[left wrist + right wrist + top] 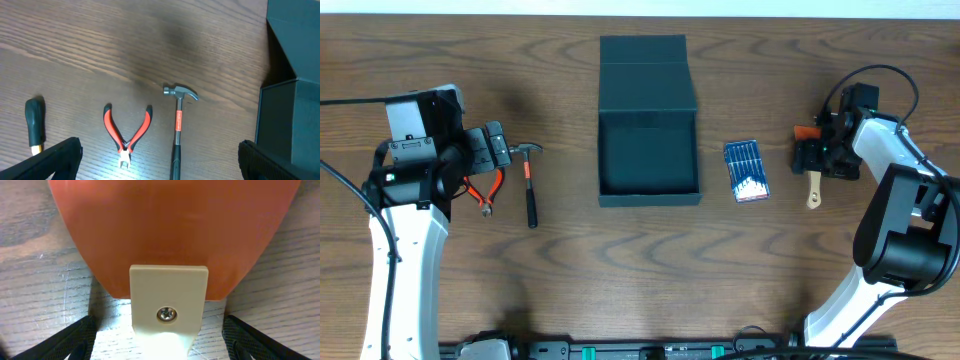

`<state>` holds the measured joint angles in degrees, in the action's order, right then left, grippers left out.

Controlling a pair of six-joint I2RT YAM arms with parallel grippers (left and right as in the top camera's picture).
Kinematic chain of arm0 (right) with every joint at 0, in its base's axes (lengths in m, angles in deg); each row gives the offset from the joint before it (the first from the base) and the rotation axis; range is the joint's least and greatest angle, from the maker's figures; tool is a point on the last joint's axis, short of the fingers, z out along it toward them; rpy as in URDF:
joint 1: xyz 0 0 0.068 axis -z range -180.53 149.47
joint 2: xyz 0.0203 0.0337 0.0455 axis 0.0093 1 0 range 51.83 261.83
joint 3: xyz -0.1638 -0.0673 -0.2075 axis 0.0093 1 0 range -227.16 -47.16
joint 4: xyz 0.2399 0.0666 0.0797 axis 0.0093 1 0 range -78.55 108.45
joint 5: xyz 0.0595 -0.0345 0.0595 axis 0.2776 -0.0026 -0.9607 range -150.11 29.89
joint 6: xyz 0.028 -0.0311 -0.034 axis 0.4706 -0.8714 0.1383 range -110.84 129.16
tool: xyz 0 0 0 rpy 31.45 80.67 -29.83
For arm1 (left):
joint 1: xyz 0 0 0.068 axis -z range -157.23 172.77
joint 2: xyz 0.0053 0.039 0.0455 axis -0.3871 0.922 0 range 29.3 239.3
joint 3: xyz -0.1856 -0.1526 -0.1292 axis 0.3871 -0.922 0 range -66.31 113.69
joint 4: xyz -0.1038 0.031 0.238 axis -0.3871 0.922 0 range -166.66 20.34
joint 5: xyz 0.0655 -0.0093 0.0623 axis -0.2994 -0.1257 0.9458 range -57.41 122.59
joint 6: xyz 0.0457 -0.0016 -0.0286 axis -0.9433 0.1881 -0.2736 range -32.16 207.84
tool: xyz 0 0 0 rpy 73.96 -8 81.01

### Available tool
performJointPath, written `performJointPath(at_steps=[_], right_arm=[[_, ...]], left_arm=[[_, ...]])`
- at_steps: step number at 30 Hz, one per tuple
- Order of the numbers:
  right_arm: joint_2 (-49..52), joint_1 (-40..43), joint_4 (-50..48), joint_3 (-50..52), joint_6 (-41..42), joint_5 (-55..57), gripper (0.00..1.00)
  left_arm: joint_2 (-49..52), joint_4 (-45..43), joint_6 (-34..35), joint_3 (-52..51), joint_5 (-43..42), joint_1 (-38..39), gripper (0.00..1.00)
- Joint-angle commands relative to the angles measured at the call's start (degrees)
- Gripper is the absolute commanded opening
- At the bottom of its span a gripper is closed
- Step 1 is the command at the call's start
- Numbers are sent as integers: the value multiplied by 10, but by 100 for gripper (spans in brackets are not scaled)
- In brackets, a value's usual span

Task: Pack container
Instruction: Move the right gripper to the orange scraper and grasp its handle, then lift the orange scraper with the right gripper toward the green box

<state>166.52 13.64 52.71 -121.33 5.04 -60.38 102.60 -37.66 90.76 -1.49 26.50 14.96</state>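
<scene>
Container (649,150): lid open, centre of surface (570,290), interior looks bare | left claw (160,152): spread apart above pliers (127,132) and hammer (177,125) | right claw (160,342): spread apart, astride orange-headed tool (170,235) | step: apparently first pick | next: close, lift, carry to container.

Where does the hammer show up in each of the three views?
Overhead: hammer left of centre, between pliers and container.
Left wrist: hammer at lower centre, pliers to its left, container at right edge.
Right wrist: not in view.
Shared landmark: the pliers.
</scene>
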Motion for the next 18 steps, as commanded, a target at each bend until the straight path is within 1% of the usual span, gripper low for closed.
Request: performJointPath(at_steps=[1, 4, 6, 11, 14, 18], right_arm=[[17, -5, -6, 4, 13, 13, 82], [17, -5, -11, 4, 26, 13, 83], [17, -5, -16, 4, 33, 13, 82], [17, -5, -21, 4, 32, 13, 66], [17, -5, -23, 4, 32, 13, 50], [17, -5, -29, 4, 33, 13, 51]], left_arm=[[1, 0, -6, 14, -8, -3, 98], [1, 0, -6, 14, -8, -3, 98], [1, 0, -6, 14, -8, -3, 98], [1, 0, -6, 14, -8, -3, 98], [1, 0, -6, 14, -8, -3, 98], [1, 0, -6, 14, -8, -3, 98]])
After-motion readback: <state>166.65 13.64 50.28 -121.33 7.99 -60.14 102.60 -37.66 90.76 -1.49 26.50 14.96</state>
